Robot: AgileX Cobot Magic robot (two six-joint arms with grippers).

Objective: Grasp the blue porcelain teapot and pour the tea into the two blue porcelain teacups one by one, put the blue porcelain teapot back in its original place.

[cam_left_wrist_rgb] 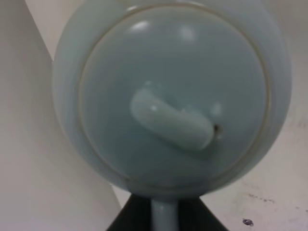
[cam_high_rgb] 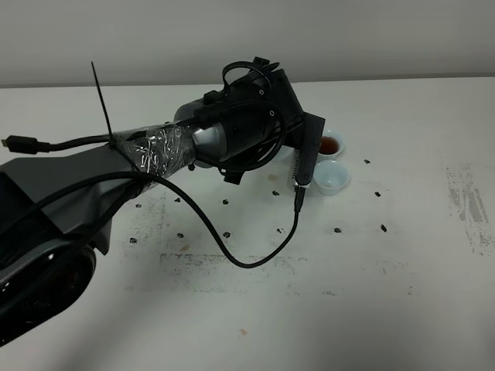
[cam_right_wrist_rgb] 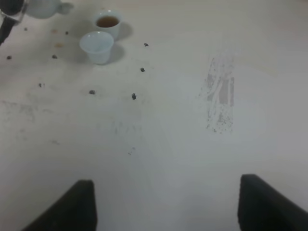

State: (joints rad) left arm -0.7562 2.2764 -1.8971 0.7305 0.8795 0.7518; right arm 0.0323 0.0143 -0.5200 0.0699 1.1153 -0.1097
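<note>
The blue porcelain teapot (cam_left_wrist_rgb: 168, 96) fills the left wrist view, lid and knob facing the camera. My left gripper (cam_left_wrist_rgb: 163, 214) is shut on its loop handle. In the exterior view the left arm (cam_high_rgb: 232, 139) reaches across the table and hides the teapot. The right wrist view shows a part of the teapot (cam_right_wrist_rgb: 43, 7) beside the two teacups. The far teacup (cam_high_rgb: 331, 144) (cam_right_wrist_rgb: 108, 22) holds brown tea. The near teacup (cam_high_rgb: 332, 178) (cam_right_wrist_rgb: 97, 46) looks empty. My right gripper (cam_right_wrist_rgb: 166, 207) is open over bare table, well away from the cups.
A black cable (cam_high_rgb: 255, 259) hangs from the left arm and loops onto the white table (cam_high_rgb: 387, 309). Small dark specks (cam_right_wrist_rgb: 134, 96) dot the surface around the cups. A grey scuffed patch (cam_high_rgb: 468, 201) lies at the right.
</note>
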